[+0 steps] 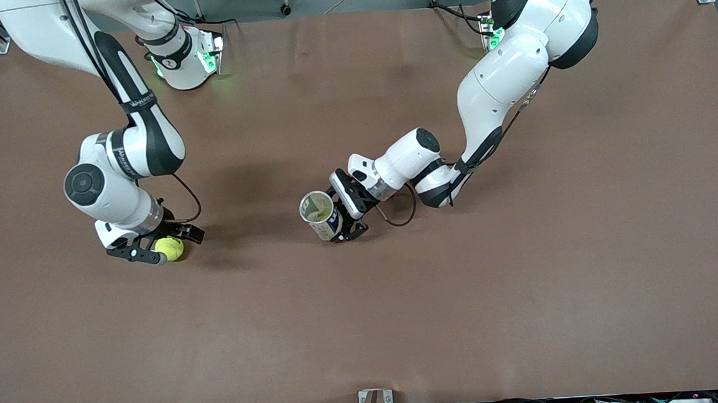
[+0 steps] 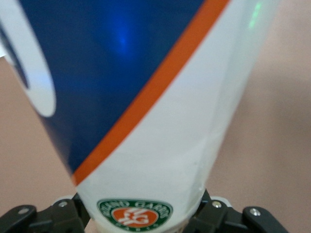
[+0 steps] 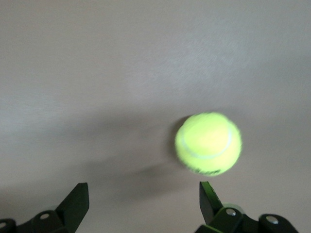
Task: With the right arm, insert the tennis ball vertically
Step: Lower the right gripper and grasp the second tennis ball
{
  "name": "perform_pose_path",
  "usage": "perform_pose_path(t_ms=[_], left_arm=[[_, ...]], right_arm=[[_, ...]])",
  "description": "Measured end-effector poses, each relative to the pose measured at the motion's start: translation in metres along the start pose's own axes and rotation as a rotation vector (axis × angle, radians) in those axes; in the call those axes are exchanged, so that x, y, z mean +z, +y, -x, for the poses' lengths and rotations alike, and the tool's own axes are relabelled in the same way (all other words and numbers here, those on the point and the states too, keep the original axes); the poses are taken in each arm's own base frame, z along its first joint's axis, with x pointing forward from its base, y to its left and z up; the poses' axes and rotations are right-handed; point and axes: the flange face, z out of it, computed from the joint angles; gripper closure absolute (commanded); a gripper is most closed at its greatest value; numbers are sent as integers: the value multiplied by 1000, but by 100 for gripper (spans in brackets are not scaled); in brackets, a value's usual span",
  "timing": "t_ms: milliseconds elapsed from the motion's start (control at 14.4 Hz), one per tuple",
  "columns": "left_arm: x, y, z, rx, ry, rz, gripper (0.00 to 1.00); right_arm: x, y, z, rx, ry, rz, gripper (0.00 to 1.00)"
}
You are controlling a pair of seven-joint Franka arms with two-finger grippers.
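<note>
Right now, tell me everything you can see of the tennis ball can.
The tennis ball can is an open cylinder with no lid on it, its open mouth tipped toward the front camera and the inside looking empty. Its glossy wall is white and dark blue with an orange stripe and a green and orange Roland Garros badge. The left tool is shut on its wall near the middle of the table. Whether its base touches the table is unclear.

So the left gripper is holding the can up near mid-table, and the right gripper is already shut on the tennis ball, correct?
Not quite. The right gripper is open: the right wrist view shows its fingers spread wide with the tennis ball on the table ahead of them, not clamped. The left gripper does hold the can near mid-table.
</note>
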Motion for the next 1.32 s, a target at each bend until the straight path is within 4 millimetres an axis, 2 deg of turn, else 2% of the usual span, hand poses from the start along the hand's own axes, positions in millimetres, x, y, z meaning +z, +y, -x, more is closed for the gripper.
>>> perform_pose_path(t_ms=[347,486,694,1111,1319], left_arm=[[0,0,0,12,0,2,24],[0,0,0,14,0,1,24],[-1,-1,1,14,0,0,24],[-1,-1,0,15,1,0,24],[-1,-1,0,15,1,0,24]], right_arm=[[5,61,-17,-89,58,46,0],[17,73,-20,-83,61,46,0],[37,72,-20,-79,49,43,0],[44,63,-19,-42,31,8,0],[51,50,-14,-13,10,-31,0]])
